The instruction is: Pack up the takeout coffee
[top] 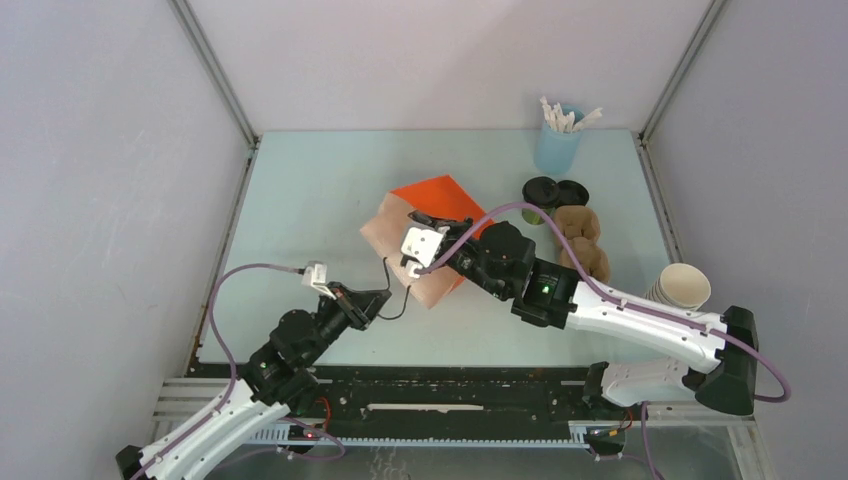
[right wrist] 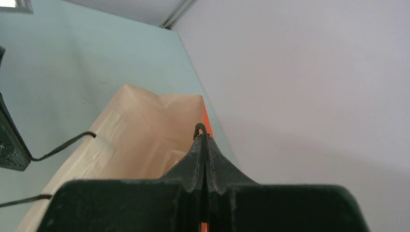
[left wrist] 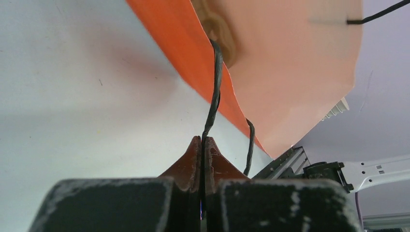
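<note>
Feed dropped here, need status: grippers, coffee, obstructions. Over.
Left gripper shut on one handle of bag. Right gripper shut on other handle. Coffee on table beside bag, not packed. Cardboard carrier next to coffee.

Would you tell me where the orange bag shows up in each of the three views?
Top external: orange bag in the middle of the picture.
Left wrist: upper centre to right.
Right wrist: lower left, pale inside showing.
Shared landmark: its black cord handle, visible in all three.
</note>
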Controlling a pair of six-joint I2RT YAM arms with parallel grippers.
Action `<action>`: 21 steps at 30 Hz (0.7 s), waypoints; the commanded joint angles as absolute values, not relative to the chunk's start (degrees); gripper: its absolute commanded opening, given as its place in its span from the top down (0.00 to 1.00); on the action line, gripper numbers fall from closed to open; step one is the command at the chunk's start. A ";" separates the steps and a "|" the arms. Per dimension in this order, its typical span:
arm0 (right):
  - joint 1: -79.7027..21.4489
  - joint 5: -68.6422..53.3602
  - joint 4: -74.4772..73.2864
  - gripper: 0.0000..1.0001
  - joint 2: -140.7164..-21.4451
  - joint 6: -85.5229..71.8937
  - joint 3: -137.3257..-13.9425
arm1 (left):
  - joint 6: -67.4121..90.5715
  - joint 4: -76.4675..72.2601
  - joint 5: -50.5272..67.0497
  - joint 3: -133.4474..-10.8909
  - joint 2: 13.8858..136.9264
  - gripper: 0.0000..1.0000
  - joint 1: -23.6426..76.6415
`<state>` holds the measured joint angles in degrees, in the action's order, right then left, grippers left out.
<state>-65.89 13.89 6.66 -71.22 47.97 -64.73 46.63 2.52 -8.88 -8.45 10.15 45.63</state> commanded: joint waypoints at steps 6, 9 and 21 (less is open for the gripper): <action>-60.64 10.10 10.64 1.00 -67.29 39.88 -62.99 | 47.08 2.89 -7.62 -14.66 11.03 1.00 46.41; -61.08 12.70 11.25 1.00 -65.61 39.27 -63.90 | 47.12 9.83 -9.93 -22.48 13.35 1.00 46.32; -69.20 25.15 -3.11 1.00 -64.37 50.26 -81.98 | 46.80 17.69 -9.28 -40.30 27.65 1.00 46.18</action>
